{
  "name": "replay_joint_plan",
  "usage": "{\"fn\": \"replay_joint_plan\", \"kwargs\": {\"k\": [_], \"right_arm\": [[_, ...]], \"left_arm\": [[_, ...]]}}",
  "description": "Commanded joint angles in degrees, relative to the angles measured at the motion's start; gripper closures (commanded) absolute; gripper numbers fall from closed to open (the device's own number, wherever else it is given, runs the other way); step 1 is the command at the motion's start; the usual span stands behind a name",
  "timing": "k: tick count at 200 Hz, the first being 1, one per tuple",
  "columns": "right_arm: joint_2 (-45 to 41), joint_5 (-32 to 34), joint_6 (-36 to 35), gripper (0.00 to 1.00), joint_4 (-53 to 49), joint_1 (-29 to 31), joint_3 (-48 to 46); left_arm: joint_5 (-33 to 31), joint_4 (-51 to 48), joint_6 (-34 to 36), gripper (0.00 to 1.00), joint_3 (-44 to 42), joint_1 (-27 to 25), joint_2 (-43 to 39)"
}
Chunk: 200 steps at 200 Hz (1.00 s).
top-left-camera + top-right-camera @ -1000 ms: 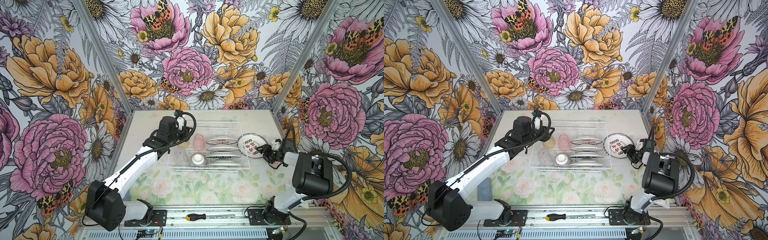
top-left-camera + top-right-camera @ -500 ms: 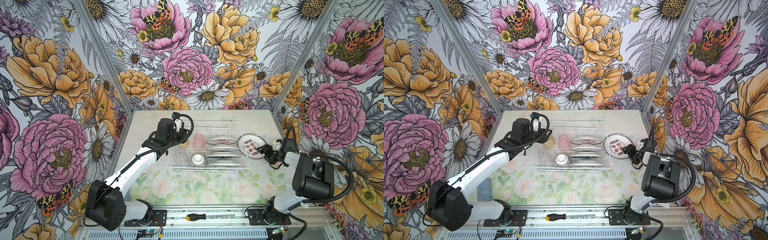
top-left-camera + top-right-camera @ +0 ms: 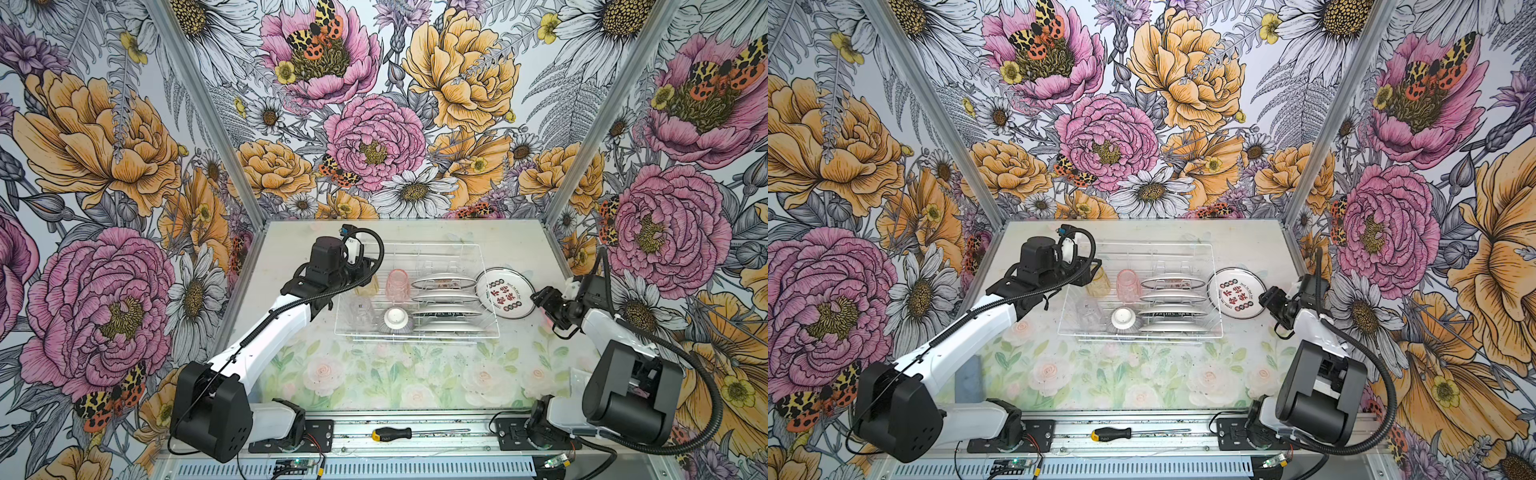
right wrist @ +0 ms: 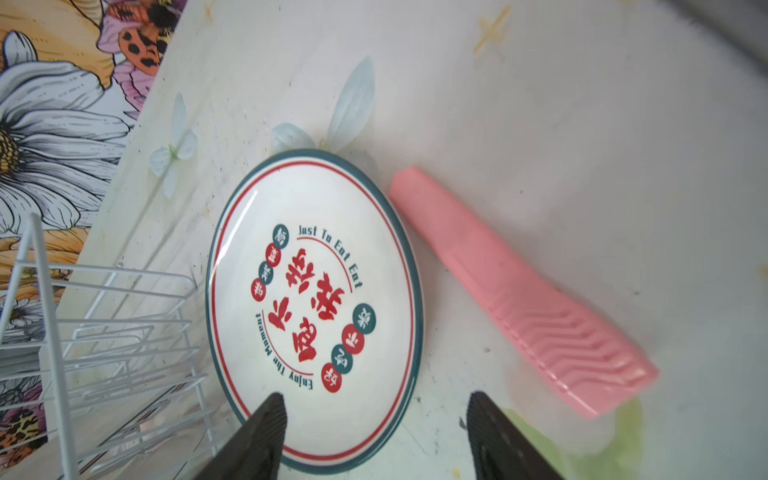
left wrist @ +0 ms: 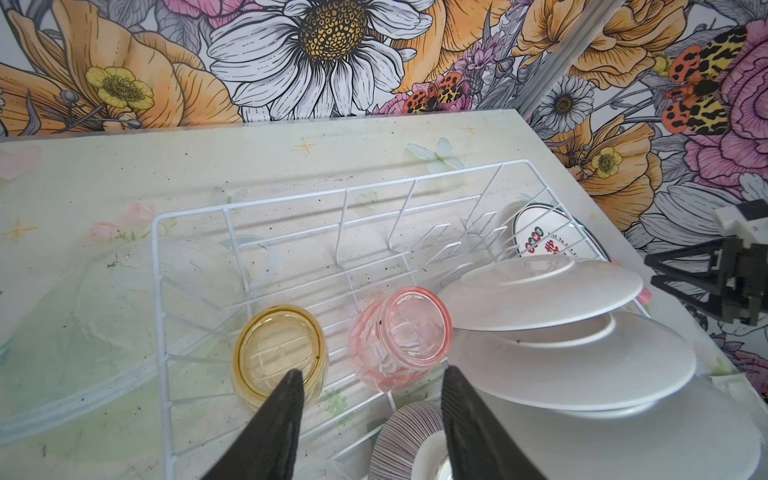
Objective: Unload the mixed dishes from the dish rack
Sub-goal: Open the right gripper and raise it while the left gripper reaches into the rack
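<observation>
The white wire dish rack stands mid-table. In it are an upturned amber tumbler, a pink tumbler, a clear tumbler, an upturned ribbed bowl and several plates on edge. My left gripper hovers open over the rack's left end, above the amber and pink tumblers, and holds nothing. A printed plate lies flat on the table right of the rack. My right gripper is open at this plate's near edge and holds nothing.
A pink ribbed silicone piece lies on the table beside the printed plate. A screwdriver rests on the front rail. Floral walls close in the table on both sides and at the back.
The right gripper has opened wider and drawn back to the right from the printed plate, which stays put. The left gripper has opened slightly and barely shifted over the rack.
</observation>
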Motion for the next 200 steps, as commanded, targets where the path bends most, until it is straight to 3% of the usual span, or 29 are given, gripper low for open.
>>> {"fn": "replay_joint_plan", "kwargs": {"k": [1, 95, 200], "right_arm": [[-5.55, 2.89, -2.38, 0.29, -4.45, 0.36, 4.21], [-13.68, 1.30, -3.54, 0.30, -9.39, 11.54, 7.63], [-14.68, -0.46, -3.73, 0.30, -9.27, 15.81, 8.43]], "left_arm": [[-0.99, -1.53, 5.06, 0.44, 4.14, -3.12, 2.73], [-4.73, -10.60, 29.68, 0.45, 19.62, -18.65, 16.67], [-11.67, -17.30, 38.59, 0.49, 32.44, -24.07, 29.71]]}}
